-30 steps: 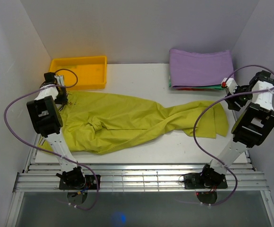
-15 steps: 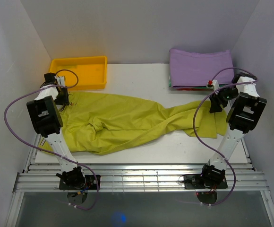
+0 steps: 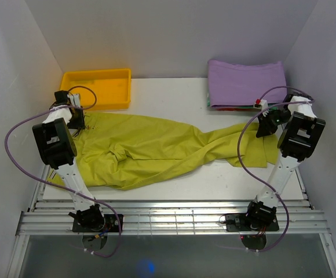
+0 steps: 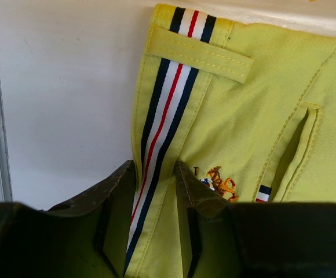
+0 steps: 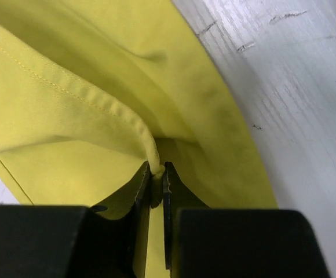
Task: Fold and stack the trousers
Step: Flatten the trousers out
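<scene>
Lying lengthwise across the white surface (image 3: 174,92), the trousers (image 3: 156,150) are spread with the waist at the left and the leg ends at the right, and the cloth is rumpled through the middle. The waist corner is under the left pincer (image 4: 156,174), which is partly open. The dark, white and red striped trim (image 4: 168,92) of the waistband lies loose between its two fingers, which are on either side of the band and not yet closed on the cloth. A belt loop (image 4: 200,55) is seen across the trim above the fingers. A small embroidered emblem (image 4: 220,180) and a pocket slit (image 4: 298,150) are seen to the right of it. At the other end, a fold of the leg hem is pinched by the right pincer (image 5: 156,171), whose fingers are drawn almost together on the thin ridge of cloth. A yellow tray (image 3: 97,87) is set at the far left of the surface, just beyond the waist. A purple folded cloth (image 3: 246,81) is placed at the far right, near the leg ends.
</scene>
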Action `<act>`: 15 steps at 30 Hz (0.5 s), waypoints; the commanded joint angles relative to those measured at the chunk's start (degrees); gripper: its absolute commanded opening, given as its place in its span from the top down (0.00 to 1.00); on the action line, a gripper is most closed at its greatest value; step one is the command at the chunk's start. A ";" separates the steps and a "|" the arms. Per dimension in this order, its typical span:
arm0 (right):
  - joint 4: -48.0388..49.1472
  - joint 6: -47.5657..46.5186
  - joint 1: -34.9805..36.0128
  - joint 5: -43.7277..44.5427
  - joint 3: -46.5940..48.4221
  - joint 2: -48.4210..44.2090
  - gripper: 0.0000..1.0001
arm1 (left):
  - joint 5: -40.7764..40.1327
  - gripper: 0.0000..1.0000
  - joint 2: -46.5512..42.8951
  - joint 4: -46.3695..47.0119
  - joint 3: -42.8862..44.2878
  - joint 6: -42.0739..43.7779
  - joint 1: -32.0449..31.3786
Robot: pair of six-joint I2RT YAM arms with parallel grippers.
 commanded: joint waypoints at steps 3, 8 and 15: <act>-5.06 -4.83 -1.81 -4.75 -1.72 -11.33 0.92 | 1.06 0.58 -1.46 -1.67 -2.66 0.29 -0.07; -7.18 -9.48 -4.89 -4.14 -2.76 -21.50 0.92 | 0.71 0.61 -0.85 -1.49 -2.49 0.20 0.02; -6.48 -35.83 -12.61 0.87 -18.83 -38.48 0.92 | -0.34 0.82 1.35 -4.21 1.38 0.46 2.48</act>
